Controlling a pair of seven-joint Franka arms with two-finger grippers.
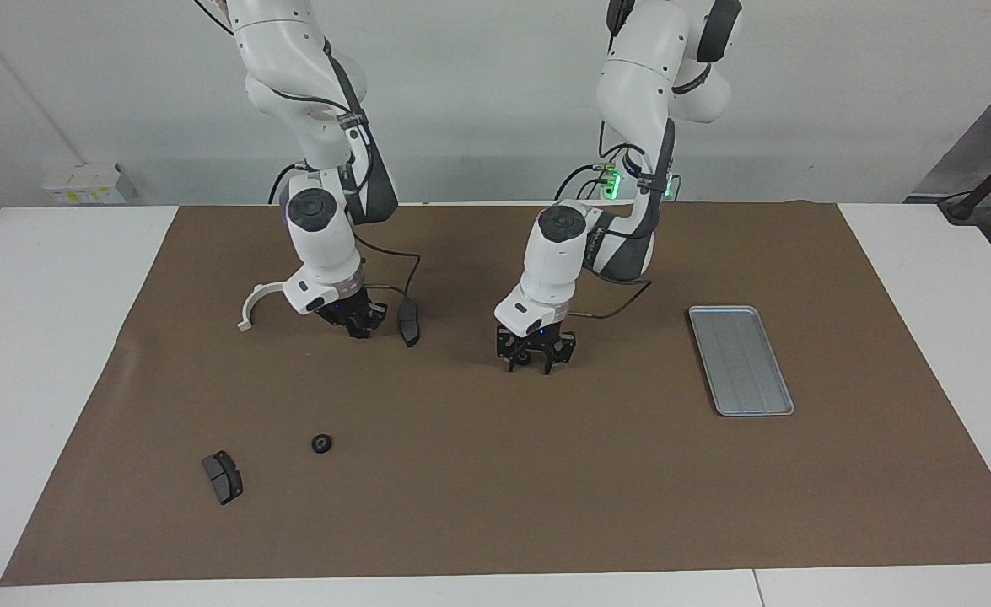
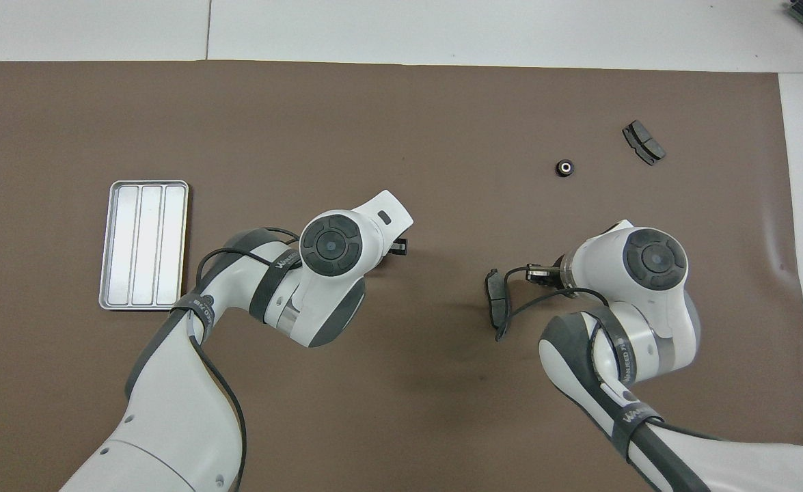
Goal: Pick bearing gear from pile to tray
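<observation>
My left claw (image 1: 531, 361), fingers apart, may or may not hold a small black ring; the flat silver-grey metal tray (image 1: 740, 360) is well apart. My right claw (image 1: 358, 323), state unclear, is moving.

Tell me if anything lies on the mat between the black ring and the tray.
Nothing lies on the mat between the black ring and the tray; only the left gripper hangs over that stretch.

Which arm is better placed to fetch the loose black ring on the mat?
Right, probably. The black ring lies toward the right arm's end of the table, as does the right end effector. The left end effector hangs over the middle of the mat, closer to the tray.
</observation>
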